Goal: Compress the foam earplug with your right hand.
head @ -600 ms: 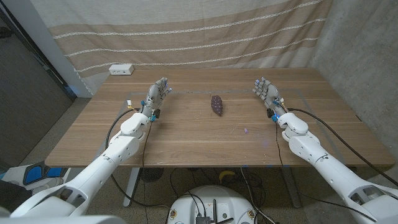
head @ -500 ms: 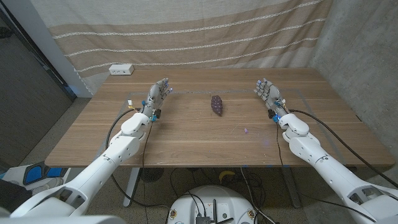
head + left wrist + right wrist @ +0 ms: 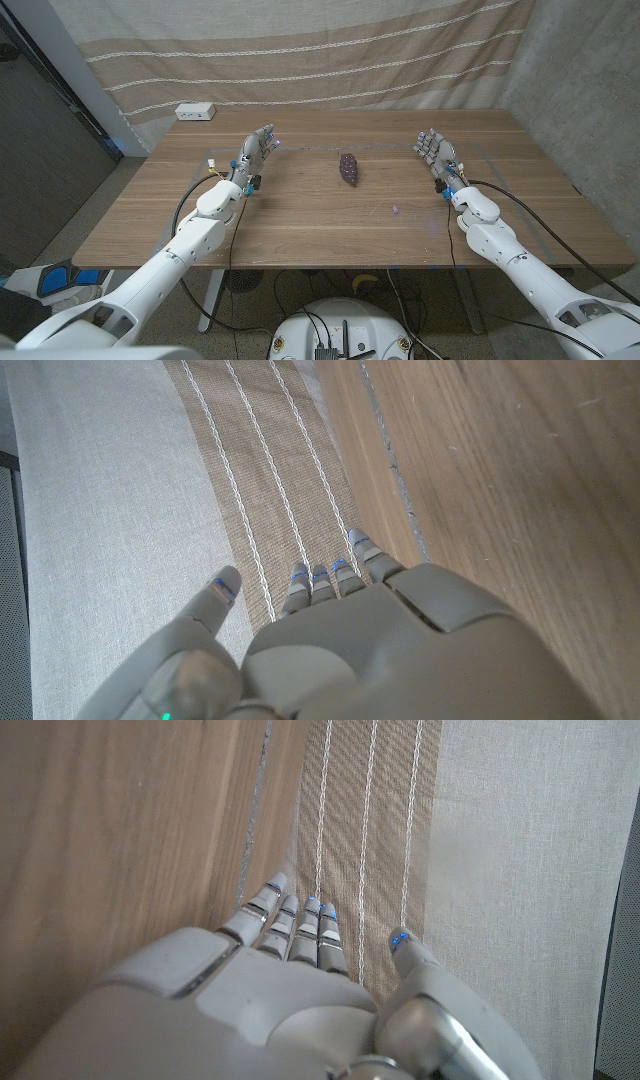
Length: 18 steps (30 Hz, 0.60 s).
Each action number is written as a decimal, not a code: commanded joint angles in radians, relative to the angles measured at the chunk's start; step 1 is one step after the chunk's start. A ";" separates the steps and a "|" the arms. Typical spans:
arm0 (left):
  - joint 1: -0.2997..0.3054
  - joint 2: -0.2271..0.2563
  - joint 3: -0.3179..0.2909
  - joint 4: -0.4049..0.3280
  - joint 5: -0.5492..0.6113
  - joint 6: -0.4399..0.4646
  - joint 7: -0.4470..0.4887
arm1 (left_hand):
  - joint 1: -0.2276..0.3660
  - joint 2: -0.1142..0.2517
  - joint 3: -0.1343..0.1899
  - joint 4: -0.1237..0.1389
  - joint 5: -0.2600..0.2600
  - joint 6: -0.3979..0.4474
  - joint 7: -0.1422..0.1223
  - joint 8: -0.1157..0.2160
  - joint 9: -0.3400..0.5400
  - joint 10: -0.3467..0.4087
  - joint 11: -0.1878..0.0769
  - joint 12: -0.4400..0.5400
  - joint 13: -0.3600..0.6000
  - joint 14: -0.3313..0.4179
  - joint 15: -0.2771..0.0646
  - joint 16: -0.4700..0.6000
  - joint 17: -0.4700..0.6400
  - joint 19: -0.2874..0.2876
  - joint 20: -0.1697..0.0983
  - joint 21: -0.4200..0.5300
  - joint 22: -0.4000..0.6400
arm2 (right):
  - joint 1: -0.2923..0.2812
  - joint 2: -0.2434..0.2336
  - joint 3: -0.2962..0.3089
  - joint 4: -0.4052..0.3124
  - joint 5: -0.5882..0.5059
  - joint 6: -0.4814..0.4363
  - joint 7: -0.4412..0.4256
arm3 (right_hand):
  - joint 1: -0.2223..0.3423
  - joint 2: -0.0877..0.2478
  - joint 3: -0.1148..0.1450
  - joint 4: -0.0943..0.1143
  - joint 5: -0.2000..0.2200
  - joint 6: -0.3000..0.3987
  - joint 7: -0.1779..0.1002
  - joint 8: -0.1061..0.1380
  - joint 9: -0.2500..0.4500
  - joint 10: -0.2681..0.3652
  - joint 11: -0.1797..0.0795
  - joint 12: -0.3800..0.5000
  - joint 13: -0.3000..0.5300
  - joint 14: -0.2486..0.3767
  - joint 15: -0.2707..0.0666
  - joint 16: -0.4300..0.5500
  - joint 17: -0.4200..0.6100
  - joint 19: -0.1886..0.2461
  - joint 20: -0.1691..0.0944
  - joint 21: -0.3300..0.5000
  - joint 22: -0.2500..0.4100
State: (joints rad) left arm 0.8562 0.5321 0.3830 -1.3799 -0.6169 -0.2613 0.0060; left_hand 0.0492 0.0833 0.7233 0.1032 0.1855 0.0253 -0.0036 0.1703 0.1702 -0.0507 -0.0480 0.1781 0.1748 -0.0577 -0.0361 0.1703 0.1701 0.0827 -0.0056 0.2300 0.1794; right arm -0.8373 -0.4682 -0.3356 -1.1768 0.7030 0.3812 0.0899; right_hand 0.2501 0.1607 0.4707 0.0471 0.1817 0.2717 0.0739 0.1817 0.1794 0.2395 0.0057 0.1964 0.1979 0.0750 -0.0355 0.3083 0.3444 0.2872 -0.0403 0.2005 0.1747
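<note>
While both arms reach in from the near corners, the brown wooden worktop (image 3: pixel 300 215) stretches between them, backed by a tan curtain with thin white stripes (image 3: pixel 300 55). At the far left corner of the worktop lies a small white rectangular power strip (image 3: pixel 195 112). Next comes the left hand (image 3: pixel 256 150), grey with blue-lit fingertips, standing over the far left part of the worktop with its fingers extended and slightly apart, holding nothing; in the left wrist view the same left hand (image 3: pixel 340 650) points its straight fingers (image 3: pixel 330 575) toward the curtain, thumb set off to one side. Near the middle, toward the far edge, sits the small dark purple bunch of grapes (image 3: pixel 348 168), lying alone on the wood, well apart from both hands. A tiny pale purple speck (image 3: pixel 397 210) lies nearer the front, right of centre. Furthest right, the right hand (image 3: pixel 436 155) stands with fingers straight and parted, released and grasping nothing; the right wrist view shows the right hand (image 3: pixel 290 1000) likewise open-fingered toward the curtain.
</note>
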 commanded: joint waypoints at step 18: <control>-0.049 -0.002 0.002 0.072 0.000 -0.011 -0.047 | -0.002 0.079 0.009 0.001 0.008 -0.003 0.001 0.008 0.003 -0.012 0.004 0.011 0.003 -0.009 -0.001 0.007 0.001 0.011 0.021 0.000 0.003 | -0.064 -0.078 -0.002 -0.190 -0.199 -0.036 -0.269 | 0.014 -0.058 -0.025 -0.090 0.001 0.017 0.032 0.017 0.003 0.049 0.047 0.018 0.004 0.088 0.064 -0.002 -0.028 0.025 0.122 0.012 0.009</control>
State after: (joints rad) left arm 0.8344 0.5391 0.3819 -1.3497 -0.6155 -0.2591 -0.0169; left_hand 0.0492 0.0833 0.7232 0.1031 0.1855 0.0252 -0.0035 0.1741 0.1701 -0.0632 -0.0464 0.1851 0.1746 -0.0646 -0.0324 0.1703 0.1699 0.0898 0.0091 0.2300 0.1793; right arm -0.8673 -0.5037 -0.3381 -1.2719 0.5896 0.3770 -0.0678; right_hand 0.2542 0.1093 0.4431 -0.0361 0.1775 0.2719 0.1083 0.1919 0.1792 0.2760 0.0558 0.2078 0.1978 0.1535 0.0293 0.3083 0.3151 0.3192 0.0840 0.2161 0.1794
